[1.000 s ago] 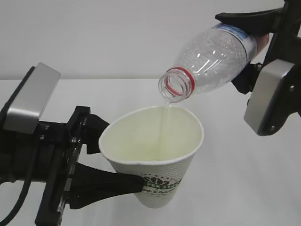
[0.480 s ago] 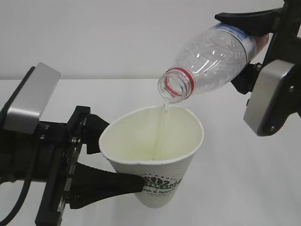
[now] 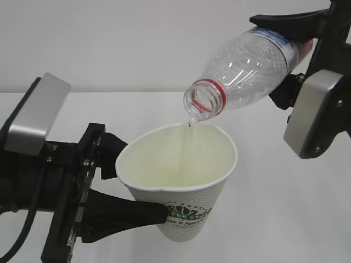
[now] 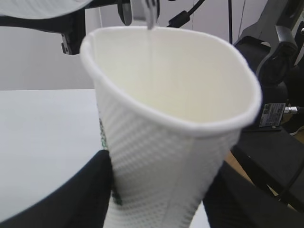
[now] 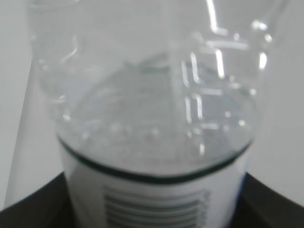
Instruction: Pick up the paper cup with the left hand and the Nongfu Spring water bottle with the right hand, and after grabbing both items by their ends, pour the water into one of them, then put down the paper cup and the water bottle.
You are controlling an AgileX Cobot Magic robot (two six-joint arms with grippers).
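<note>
My left gripper (image 3: pixel 143 187) is shut on the lower part of the white paper cup (image 3: pixel 181 181), holding it upright above the table with its black jaws on both sides. In the left wrist view the cup (image 4: pixel 171 142) fills the frame between the left gripper's (image 4: pixel 159 202) jaws. The right gripper (image 3: pixel 289 57) is shut on the base end of the Nongfu Spring water bottle (image 3: pixel 247 66), tilted mouth-down over the cup's rim. A thin trickle of water (image 3: pixel 188 143) falls from the red-ringed mouth into the cup. The right wrist view shows the bottle (image 5: pixel 152 109) close up in the right gripper (image 5: pixel 152 211).
A white table (image 3: pixel 274 219) lies under both arms, with a plain pale wall behind. In the left wrist view, black arm hardware and cables (image 4: pixel 278 66) stand at the right beyond the cup.
The stream of water has thinned to a faint trickle. The bottle has tipped very slightly further; cup and left gripper have not moved.
</note>
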